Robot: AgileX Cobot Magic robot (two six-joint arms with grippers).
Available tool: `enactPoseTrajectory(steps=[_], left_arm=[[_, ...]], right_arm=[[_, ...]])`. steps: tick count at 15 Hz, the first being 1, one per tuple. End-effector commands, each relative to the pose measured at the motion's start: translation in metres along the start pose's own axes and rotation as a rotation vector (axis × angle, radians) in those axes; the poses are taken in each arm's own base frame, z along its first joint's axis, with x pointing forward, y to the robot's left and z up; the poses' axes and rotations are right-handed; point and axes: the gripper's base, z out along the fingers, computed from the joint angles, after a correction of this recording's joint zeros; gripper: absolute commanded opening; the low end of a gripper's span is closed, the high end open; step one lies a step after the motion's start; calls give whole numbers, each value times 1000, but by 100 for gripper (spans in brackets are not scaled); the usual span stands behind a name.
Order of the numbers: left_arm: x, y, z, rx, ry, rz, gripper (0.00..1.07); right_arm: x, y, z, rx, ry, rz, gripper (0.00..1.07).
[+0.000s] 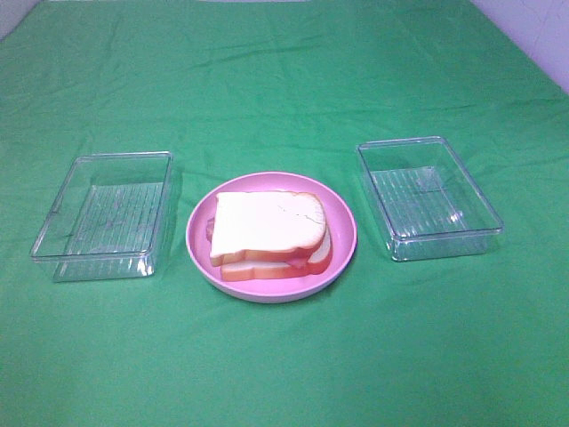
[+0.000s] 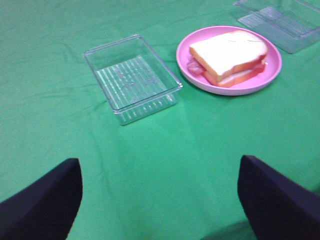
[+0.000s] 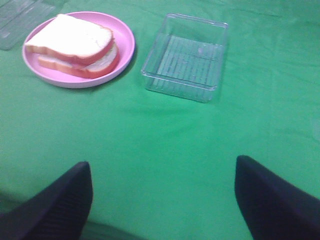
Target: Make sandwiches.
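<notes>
A stacked sandwich (image 1: 269,234) lies on the round pink plate (image 1: 346,227) at the table's middle: a white bread slice with orange-red crust on top, another slice beneath, and a pink-red strip peeking out between them. The left wrist view shows the sandwich (image 2: 229,56) from a distance, and so does the right wrist view (image 3: 73,45). My left gripper (image 2: 160,200) is open, its dark fingers (image 2: 45,202) wide apart over bare cloth. Over bare cloth too, my right gripper (image 3: 162,202) stands open with nothing between its fingers (image 3: 272,200). Neither gripper appears in the high view.
Two clear plastic trays flank the plate, one on the left (image 1: 107,216) and one on the right (image 1: 428,197), both empty. A green cloth (image 1: 284,365) covers the whole table. A pale wall shows at the far right corner.
</notes>
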Motion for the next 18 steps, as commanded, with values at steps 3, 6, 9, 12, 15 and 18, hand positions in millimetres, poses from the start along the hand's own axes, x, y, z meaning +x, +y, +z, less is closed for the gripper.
enactPoseTrajectory(steps=[3,6,9,12,15,18], left_arm=[[0,-2,-1,-238,-33,-112,80],[0,-3,-1,-290,-33,-137,80],[0,-3,-1,-290,-33,-137,80],[0,-3,-1,-291,-33,-138,80],[0,-3,-1,-291,-34,-138,80],[0,-3,-1,-291,-34,-138,80]], right_arm=[[1,1,-1,137,-26,90,76],[2,2,-2,150,-37,99,76],[1,3,-2,148,-38,100,76],[4,4,-4,151,-63,96,76],[4,4,-4,148,-64,97,76],[4,4,-4,148,-64,97,76]])
